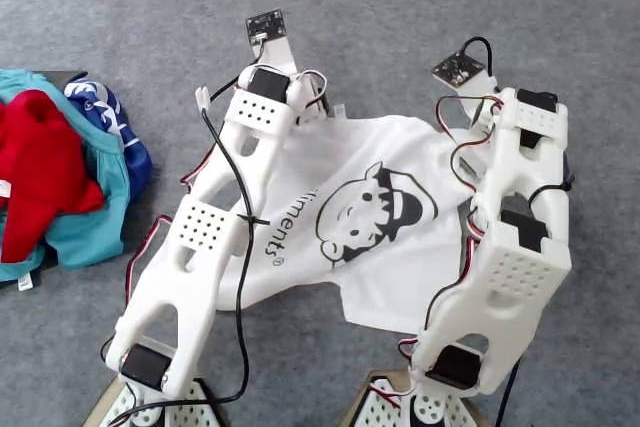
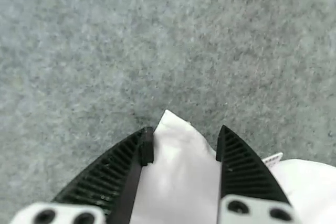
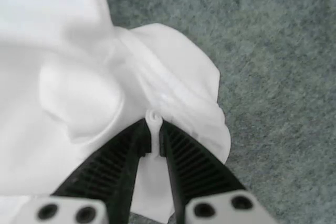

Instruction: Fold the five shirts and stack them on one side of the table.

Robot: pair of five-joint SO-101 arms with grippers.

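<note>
- A white shirt (image 1: 390, 282) with a cartoon face printed on it lies spread across the middle of the grey counter (image 1: 400, 17), rumpled rather than flat. It sits between the two arms.
- The left arm leans in over the shirt's far left edge. Its end effector (image 2: 184, 132) has its black fingers (image 2: 137, 153) apart, with a pointed corner of white fabric between them. From what I can see it straddles that corner rather than squeezing it.
- Past that corner, the left wrist view shows bare grey counter.
- The right arm stands over the shirt's far right side. Its end effector (image 3: 152, 124) is nearly closed, pinching a thin fold of the white fabric. A small curl of cloth pokes out just beyond the tips.
- Around that pinch the shirt bunches into soft folds, and a rounded flap spills out onto the counter beside it.
- Off at the left edge of the counter, well apart from the white shirt, more shirts sit in a loose, unfolded heap.
- In that heap a red shirt (image 1: 40, 167) lies on top of a teal shirt (image 1: 95, 237), and a blue shirt (image 1: 118, 125) with white markings is tucked against their right side.
</note>
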